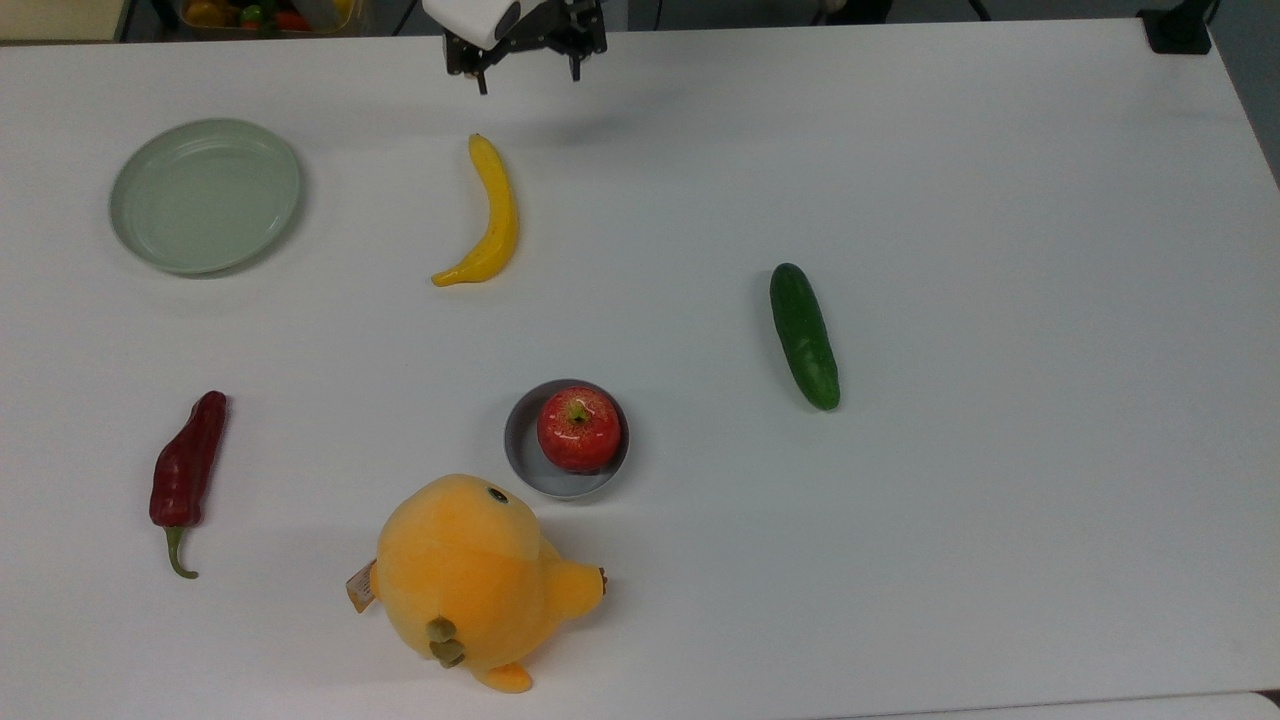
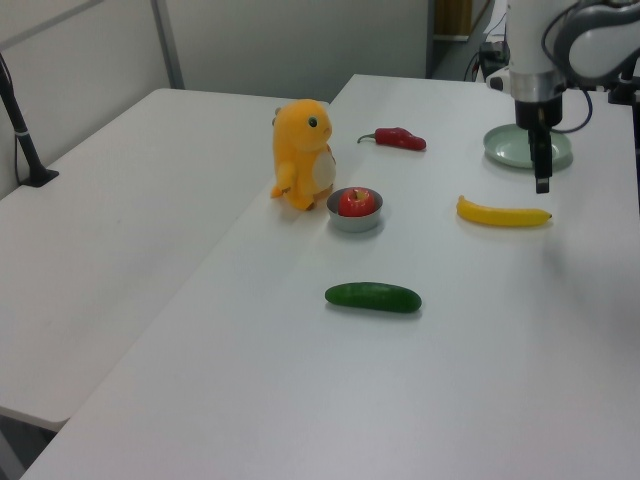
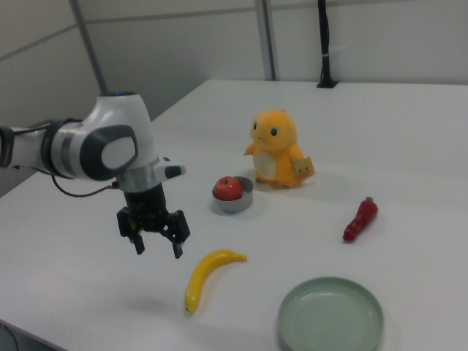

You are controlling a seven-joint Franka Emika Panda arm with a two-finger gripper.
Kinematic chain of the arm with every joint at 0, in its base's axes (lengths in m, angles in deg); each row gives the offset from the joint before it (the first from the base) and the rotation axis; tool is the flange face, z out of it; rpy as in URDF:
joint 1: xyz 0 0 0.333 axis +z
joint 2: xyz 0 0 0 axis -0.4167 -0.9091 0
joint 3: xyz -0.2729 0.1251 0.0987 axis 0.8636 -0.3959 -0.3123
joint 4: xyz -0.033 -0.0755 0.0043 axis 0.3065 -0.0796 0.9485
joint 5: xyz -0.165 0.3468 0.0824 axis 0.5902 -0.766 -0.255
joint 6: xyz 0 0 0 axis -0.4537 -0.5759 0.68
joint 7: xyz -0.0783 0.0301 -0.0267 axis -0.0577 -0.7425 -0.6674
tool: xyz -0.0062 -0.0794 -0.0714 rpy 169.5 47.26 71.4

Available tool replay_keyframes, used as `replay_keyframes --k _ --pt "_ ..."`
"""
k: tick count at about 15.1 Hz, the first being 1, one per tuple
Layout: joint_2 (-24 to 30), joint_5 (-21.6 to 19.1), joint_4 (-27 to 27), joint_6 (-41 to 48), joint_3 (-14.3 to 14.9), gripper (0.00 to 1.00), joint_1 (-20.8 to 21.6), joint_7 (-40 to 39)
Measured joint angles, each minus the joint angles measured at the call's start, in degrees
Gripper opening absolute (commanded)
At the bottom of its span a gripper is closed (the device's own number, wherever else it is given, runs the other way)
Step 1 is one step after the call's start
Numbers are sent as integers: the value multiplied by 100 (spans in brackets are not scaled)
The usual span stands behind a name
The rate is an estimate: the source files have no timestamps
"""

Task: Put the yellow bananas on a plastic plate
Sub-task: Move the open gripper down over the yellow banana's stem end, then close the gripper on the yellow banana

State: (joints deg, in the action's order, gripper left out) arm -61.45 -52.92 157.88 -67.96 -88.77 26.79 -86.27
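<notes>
The yellow banana (image 1: 495, 215) lies flat on the white table, its curve opening toward the top view's left. The pale green plastic plate (image 1: 205, 195) sits empty at the top view's far left, well apart from the banana. My gripper (image 1: 530, 80) hangs above the table just beyond the banana's upper tip, open, with nothing between its fingers. In the right view the gripper (image 3: 158, 251) hovers left of the banana (image 3: 207, 278), and the plate (image 3: 330, 316) is at the lower right. In the left view the gripper (image 2: 541, 185) points down above the banana (image 2: 503, 213), partly covering the plate (image 2: 503, 150).
A green cucumber (image 1: 803, 335) lies right of centre in the top view. A red apple (image 1: 578, 429) rests in a small grey dish (image 1: 520, 450), with an orange plush toy (image 1: 470, 580) beside it. A dark red chili pepper (image 1: 187, 470) lies at the top view's left.
</notes>
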Motion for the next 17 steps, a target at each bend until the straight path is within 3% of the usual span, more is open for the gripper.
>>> replay_keyframes --k 4,12,14,17 --pt "-187 38 317 -963 4 100 -94 -16" --pt "-1154 370 313 -2258 17 99 -180 36" --pt "-1368 644 285 -2420 27 90 -244 169" --pt "-1516 762 275 -2512 27 63 -266 301"
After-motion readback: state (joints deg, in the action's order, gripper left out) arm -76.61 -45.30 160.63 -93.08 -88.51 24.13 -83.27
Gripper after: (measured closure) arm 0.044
